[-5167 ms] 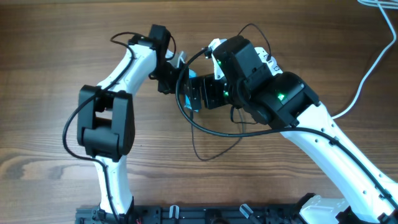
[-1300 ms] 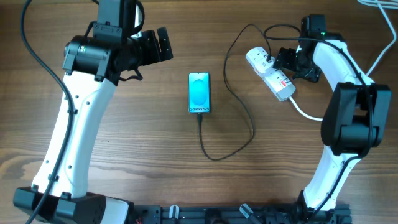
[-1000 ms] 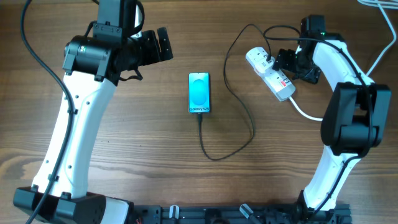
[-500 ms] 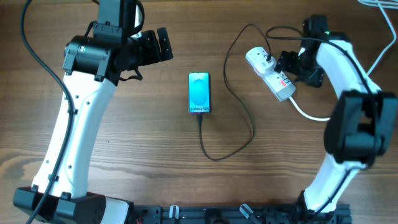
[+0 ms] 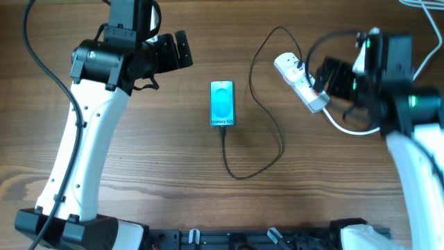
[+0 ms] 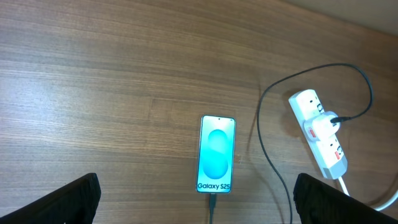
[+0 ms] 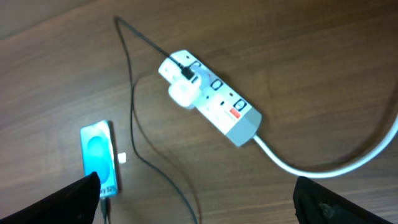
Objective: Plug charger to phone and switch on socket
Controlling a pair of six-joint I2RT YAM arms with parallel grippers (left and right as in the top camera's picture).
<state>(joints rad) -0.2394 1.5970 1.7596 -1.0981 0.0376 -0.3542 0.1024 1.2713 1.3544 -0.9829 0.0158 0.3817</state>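
Observation:
The phone [image 5: 222, 103] lies flat mid-table, its teal screen lit and "Galaxy S25" readable in the left wrist view [image 6: 216, 154]. The charger [image 5: 280, 142], a thin black cable, runs from the phone's lower edge, loops right and climbs to a white adapter [image 7: 183, 93] seated in the socket [image 5: 302, 83]. The socket [image 7: 211, 106] lies slantwise and shows a red switch mark [image 7: 236, 112]. My left gripper [image 5: 179, 53] hangs open, high and left of the phone [image 6: 196, 199]. My right gripper [image 5: 331, 75] is open just right of the socket, raised off it [image 7: 199, 208].
A thick white cord [image 5: 347, 125] leaves the socket's lower end and curves right. The same cord runs up to the top right corner. A tiny spot of reflected light shows beside the phone. Bare wooden tabletop surrounds everything.
My right arm has pulled back from the socket, swinging right. The left arm has risen and its gripper has opened; the phone and cable have shifted slightly right, and the socket has stayed put.

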